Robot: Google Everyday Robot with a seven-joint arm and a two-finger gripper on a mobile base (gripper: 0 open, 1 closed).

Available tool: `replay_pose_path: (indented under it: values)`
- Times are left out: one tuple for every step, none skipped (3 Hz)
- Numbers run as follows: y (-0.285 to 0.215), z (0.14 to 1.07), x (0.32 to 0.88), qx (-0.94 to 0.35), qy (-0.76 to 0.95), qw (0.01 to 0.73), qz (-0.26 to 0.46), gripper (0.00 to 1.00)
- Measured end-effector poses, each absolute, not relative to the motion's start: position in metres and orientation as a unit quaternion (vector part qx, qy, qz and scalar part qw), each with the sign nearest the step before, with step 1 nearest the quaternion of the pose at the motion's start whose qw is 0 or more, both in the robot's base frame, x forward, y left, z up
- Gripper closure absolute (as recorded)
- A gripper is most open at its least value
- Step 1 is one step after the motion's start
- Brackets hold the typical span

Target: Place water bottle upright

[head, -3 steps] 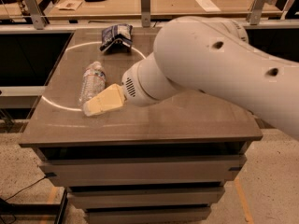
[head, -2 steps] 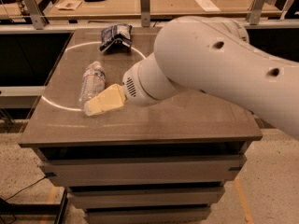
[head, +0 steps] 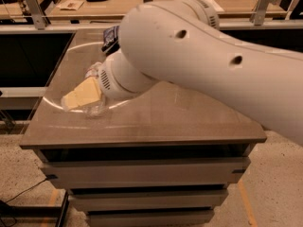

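pincer (head: 80, 95) sits low over the left part of the table (head: 189, 122); whether it grips cannot be told. water bottle (head: 96, 109) lies flat beneath it. beyond, a dark object (head: 110, 37) shows beside the arm (head: 213, 65).

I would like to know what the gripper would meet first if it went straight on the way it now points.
Most likely the water bottle, lying on the table right under the gripper. Depth is unclear: its tip may clear the bottle and meet the table instead.
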State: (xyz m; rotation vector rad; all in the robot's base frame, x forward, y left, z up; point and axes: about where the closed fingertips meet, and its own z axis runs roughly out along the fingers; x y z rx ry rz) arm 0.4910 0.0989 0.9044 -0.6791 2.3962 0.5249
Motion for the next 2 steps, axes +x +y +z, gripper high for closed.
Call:
replay_pose_path:
  values:
    - [0.131, 0.901, 0.491, -0.257, 0.904, 0.284, 0.191, 0.0]
    - [0.158, 0.892, 0.494, -0.254, 0.907, 0.277, 0.189, 0.0]
